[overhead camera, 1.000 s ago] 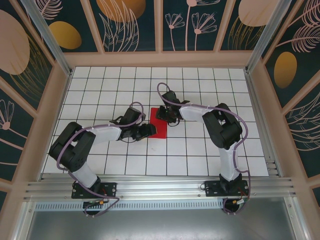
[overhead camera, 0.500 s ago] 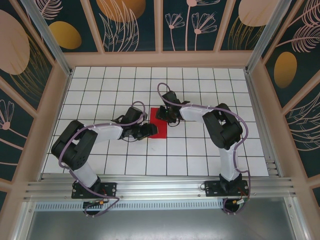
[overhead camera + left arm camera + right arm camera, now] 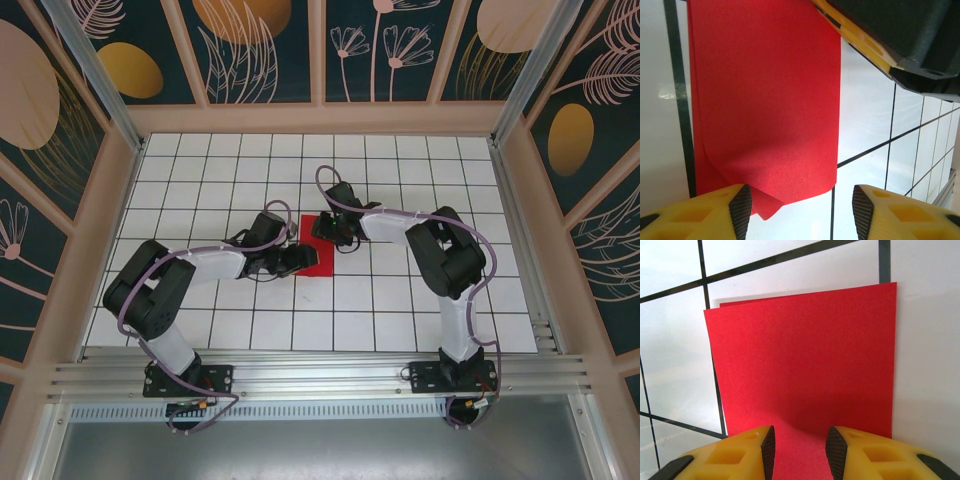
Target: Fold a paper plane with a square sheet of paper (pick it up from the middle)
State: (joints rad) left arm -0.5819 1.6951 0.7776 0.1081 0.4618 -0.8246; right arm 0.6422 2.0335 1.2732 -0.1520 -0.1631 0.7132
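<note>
**Square sheet of paper** (image 3: 765,100): thin red paper, matt, with a fine grainy surface. **Table** (image 3: 865,100): smooth white top, glossy, throwing back light beside its black grid lines. **Left gripper** (image 3: 797,220) and **right gripper** (image 3: 800,450): yellow moulded plastic with a dull sheen, the fingers faced with dark, finely textured pads. **Frame rails** (image 3: 320,375): pale grey metal, ribbed lengthwise.
</note>
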